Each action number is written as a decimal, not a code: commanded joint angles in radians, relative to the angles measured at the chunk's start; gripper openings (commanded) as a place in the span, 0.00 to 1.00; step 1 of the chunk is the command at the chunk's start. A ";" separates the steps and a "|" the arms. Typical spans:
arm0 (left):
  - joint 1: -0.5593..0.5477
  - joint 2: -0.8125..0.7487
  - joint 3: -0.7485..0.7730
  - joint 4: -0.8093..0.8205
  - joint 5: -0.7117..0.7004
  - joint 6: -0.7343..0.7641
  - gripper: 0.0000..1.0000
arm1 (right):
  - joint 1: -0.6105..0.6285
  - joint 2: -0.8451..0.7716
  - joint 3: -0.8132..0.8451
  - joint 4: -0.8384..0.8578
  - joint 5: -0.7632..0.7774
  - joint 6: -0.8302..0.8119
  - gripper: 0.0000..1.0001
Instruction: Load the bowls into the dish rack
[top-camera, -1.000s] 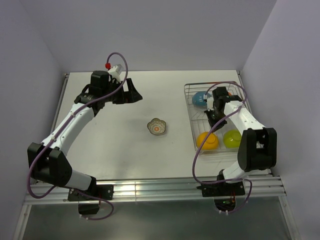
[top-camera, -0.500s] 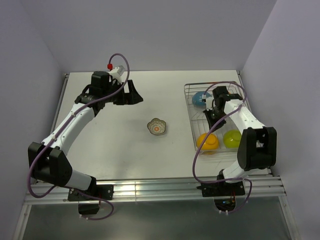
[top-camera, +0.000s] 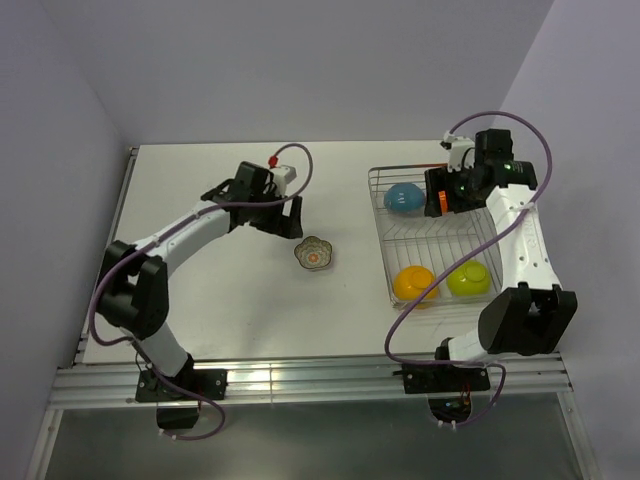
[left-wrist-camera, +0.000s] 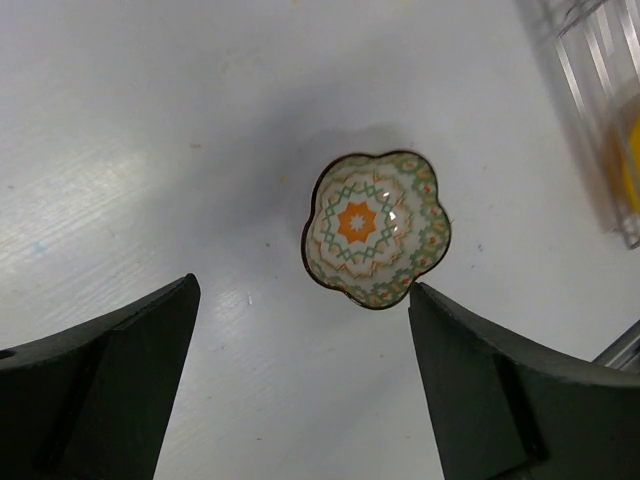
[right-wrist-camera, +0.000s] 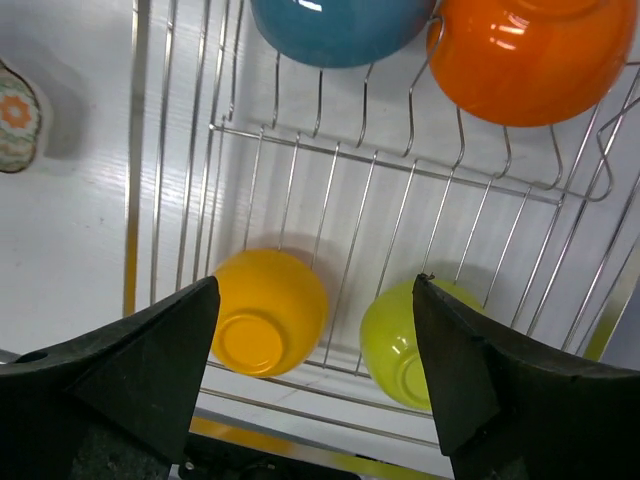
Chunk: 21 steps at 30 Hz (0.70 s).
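The scalloped floral dish (top-camera: 314, 254) lies on the white table, left of the dish rack (top-camera: 430, 240). My left gripper (top-camera: 290, 222) hovers just up-left of it, open. In the left wrist view the dish (left-wrist-camera: 377, 228) sits just beyond the right fingertip, with nothing between the fingers of the gripper (left-wrist-camera: 303, 290). The rack holds a blue bowl (top-camera: 403, 197) and an orange bowl (top-camera: 441, 203) at its far end. A yellow-orange bowl (top-camera: 414, 283) and a lime-green bowl (top-camera: 467, 279) sit at its near end. My right gripper (top-camera: 447, 190) hangs open and empty above the rack's far end.
In the right wrist view all the bowls rest among the wire bars (right-wrist-camera: 350, 190): blue (right-wrist-camera: 335, 30), orange (right-wrist-camera: 530, 55), yellow-orange (right-wrist-camera: 268, 310), lime-green (right-wrist-camera: 410, 340). Purple walls close in the table at the back and on both sides. The right wall stands close to the rack.
My left arm swung right and nearer, to just beside the floral dish. My right gripper opened and rose up and back from the rack; an orange bowl now shows beside the blue one.
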 joint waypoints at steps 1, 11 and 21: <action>-0.029 0.069 0.050 -0.037 -0.031 0.078 0.90 | -0.032 -0.063 0.070 -0.040 -0.111 -0.007 0.86; -0.066 0.226 0.116 -0.040 0.007 0.143 0.57 | -0.079 -0.097 0.064 -0.014 -0.215 0.042 0.99; -0.081 0.305 0.150 -0.021 0.060 0.135 0.53 | -0.085 -0.104 0.061 -0.025 -0.324 0.071 0.99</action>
